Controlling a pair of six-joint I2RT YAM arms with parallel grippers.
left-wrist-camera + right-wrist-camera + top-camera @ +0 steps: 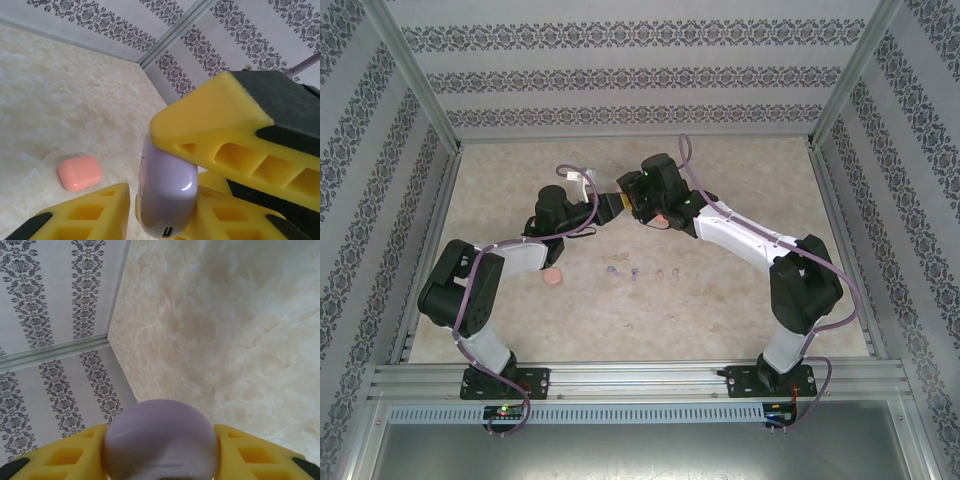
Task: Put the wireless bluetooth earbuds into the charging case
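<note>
Small purple and pinkish plastic earbuds (634, 272) lie in a row on the beige marbled bench (740, 300), right of a pink rounded plastic case (552, 277). Beyond them, the right tool (161, 455) clamps a lilac rounded charging case (167, 192). The left tool (594, 208) flanks the same case; I cannot tell whether it grips.

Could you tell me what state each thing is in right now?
purple case: closed, gripped by the right tool.
right tool: shut on the purple case.
left tool: jaws flanking the purple case; grip unclear.
pink case: closed, lying on the table.
earbuds: loose on the table, outside the cases.
</note>
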